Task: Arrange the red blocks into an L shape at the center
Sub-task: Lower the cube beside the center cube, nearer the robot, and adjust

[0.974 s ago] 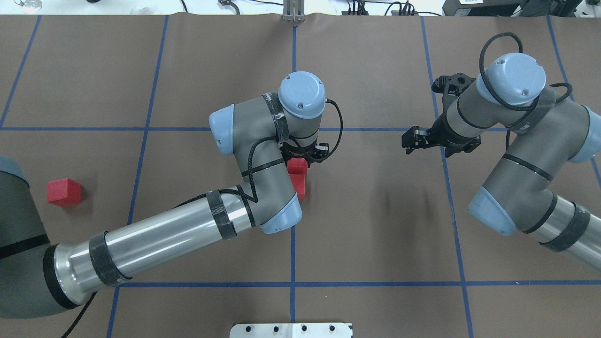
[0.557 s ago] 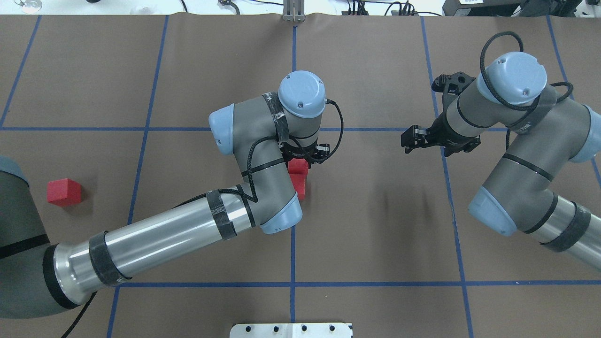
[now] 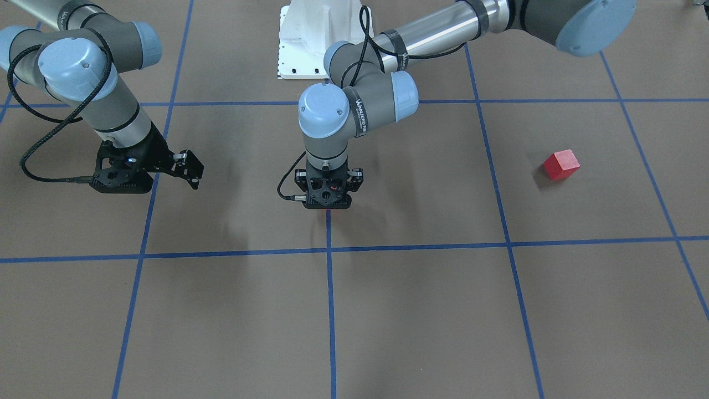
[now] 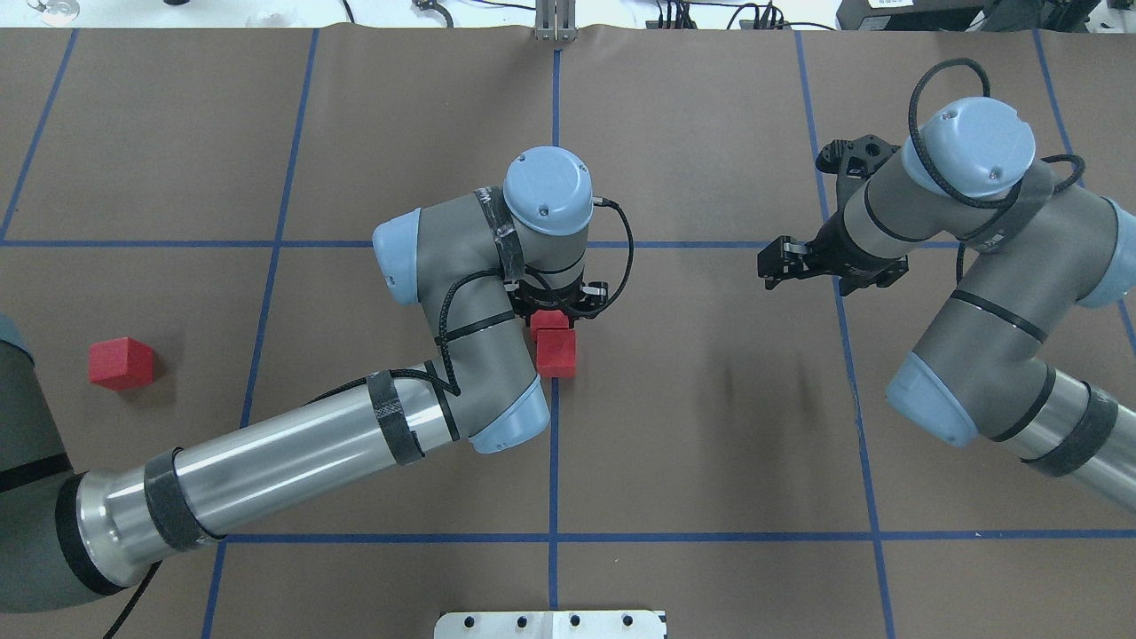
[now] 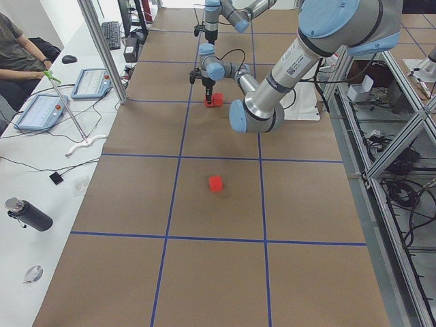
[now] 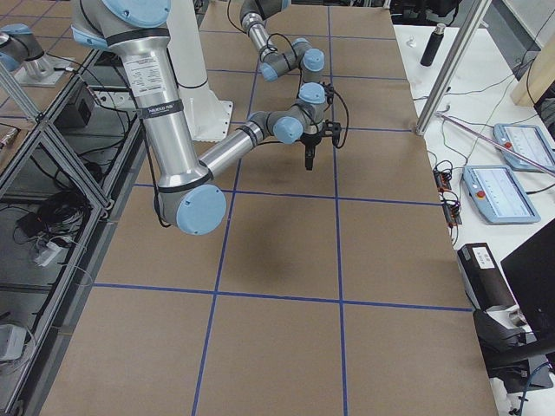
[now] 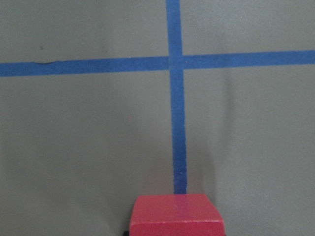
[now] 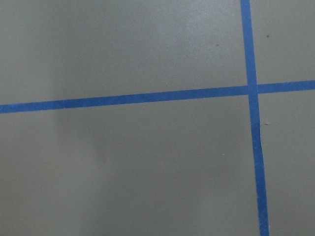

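Since the earlier frame, the left hand (image 3: 327,203) is shifted left and lowered. One red block (image 4: 550,320) sits between its fingers, but the grip cannot be told. It touches a second block (image 4: 556,351) at the center (image 4: 674,399). The third block (image 4: 122,363) is left far left. The right hand (image 4: 770,266) is released and empty.

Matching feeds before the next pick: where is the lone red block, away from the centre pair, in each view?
Front-facing: lone red block, right of middle.
Overhead: far left.
Exterior left: middle of the picture.
Exterior right: not visible.
Left wrist: not in it; it shows another red block.
Right wrist: not in it.
Shared landmark: the centre blue tape line.
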Available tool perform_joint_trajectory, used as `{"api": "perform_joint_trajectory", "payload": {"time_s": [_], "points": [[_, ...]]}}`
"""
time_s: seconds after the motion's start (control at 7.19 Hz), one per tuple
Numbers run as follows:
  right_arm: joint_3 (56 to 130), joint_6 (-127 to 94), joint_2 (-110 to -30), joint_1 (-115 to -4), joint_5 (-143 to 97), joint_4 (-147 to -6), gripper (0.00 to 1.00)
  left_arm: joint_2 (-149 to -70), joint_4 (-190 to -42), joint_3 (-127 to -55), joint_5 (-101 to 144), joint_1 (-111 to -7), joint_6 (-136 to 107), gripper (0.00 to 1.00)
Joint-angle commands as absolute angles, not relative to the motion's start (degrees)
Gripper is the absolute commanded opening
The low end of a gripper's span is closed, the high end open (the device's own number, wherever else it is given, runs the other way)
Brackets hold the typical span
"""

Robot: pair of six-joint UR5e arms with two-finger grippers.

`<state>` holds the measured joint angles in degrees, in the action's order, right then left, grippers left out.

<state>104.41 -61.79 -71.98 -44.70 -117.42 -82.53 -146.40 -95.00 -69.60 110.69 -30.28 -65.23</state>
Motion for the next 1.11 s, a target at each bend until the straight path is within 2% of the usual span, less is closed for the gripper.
{"api": "perform_joint_trajectory", "payload": {"time_s": [0.0,0.97], "points": [[104.4,-61.8,-72.0,-44.7,-117.4,-82.5,1.0,-146.3,-95.1,-69.7,110.7,-30.1,-65.4,0.0],[103.9,-61.8,-72.0,-44.6,-117.4,-82.5,1.0,-146.7,-95.3,-69.6,110.7,-29.7,-67.5,0.0]]}}
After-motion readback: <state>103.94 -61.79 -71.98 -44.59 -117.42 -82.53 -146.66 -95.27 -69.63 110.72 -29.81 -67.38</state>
